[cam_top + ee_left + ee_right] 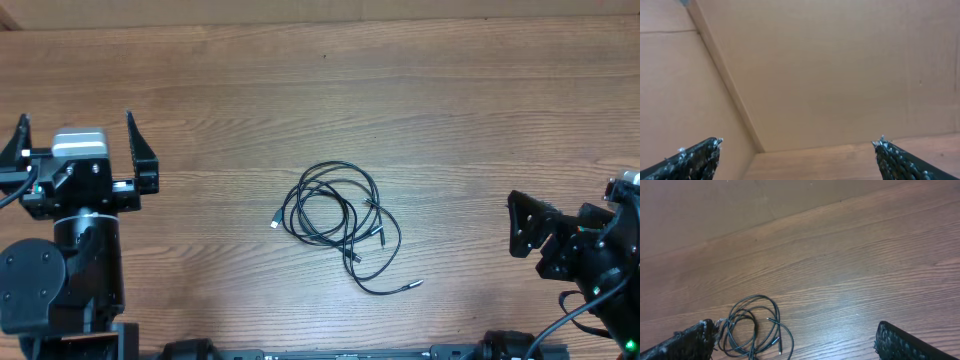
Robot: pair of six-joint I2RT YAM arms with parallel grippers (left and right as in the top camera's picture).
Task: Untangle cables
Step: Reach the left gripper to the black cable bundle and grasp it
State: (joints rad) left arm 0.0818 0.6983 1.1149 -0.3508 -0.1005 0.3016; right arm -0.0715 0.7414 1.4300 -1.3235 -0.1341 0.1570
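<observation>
Item: cables (338, 225), one loose black tangle, mid-tabletop (450, 110), between the two arms and well apart from both.
Step, by my reckoning: untangling not begun, approach pending. The next move calls for reaching in and pinching one free plug end, likely the strand trailing near-right.
Left arm (60, 270): at left edge, jaws pointing far, spread wide, empty.
Right arm (590, 250): raised at near right, jaws facing the tangle, spread wide, empty.

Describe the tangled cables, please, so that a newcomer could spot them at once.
On the wooden table, look midway between the left arm and the right arm. There lies a coil of cables: thin, black and looped, with small connector ends sticking out, unlike the bulky arms.
</observation>
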